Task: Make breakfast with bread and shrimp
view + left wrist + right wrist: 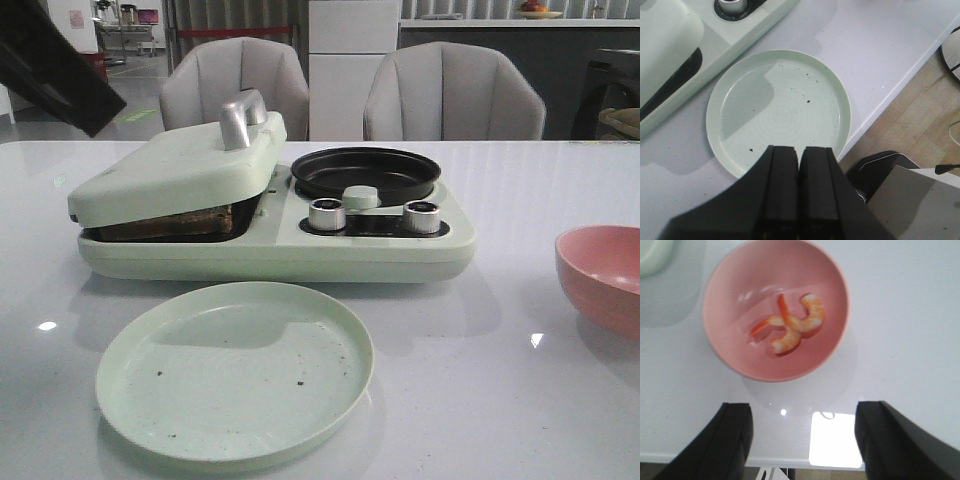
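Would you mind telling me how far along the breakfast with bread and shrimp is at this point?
Done: the bread sits in the breakfast maker, its lid resting tilted on it. In hand: nothing is held; the right gripper is open above the pink bowl of shrimp, and the left gripper is shut over the green plate. Left: the black pan holds nothing, and the plate only crumbs.
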You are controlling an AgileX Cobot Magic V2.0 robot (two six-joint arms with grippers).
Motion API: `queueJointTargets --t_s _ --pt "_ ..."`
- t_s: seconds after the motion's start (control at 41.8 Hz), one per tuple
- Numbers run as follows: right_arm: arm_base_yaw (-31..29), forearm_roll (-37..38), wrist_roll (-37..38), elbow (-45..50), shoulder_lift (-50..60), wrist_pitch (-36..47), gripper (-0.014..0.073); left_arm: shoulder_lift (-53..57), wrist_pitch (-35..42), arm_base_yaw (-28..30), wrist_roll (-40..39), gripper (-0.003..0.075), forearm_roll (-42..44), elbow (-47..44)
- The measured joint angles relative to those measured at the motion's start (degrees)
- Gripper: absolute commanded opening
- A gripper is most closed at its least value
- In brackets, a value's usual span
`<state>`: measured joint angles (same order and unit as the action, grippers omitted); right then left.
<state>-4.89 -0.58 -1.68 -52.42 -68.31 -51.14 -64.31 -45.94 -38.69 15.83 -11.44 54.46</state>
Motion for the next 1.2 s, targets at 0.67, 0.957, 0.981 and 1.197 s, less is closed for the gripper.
queueJointTargets --t_s 0.67,0.957,0.981,1.197 --pt "-4.40 0.58 -0.34 -7.86 -26.66 13.89 0.0540 0.00 0.00 0.00 0.00 0.0101 0.00 0.00" --pt "-4.40 0.58 -0.34 -7.95 -30.87 16.44 0.0460 0.00 0.04 0.00 0.00 0.0101 0.00 0.00" --pt "-4.40 0.58 -0.34 -7.98 -30.97 16.44 0.0433 0.00 0.04 0.00 0.00 0.0101 0.00 0.00" --pt "-4.40 0.58 -0.34 -8.11 -31.98 16.20 0.0213 0.00 0.04 0.00 0.00 0.0101 0.00 0.00"
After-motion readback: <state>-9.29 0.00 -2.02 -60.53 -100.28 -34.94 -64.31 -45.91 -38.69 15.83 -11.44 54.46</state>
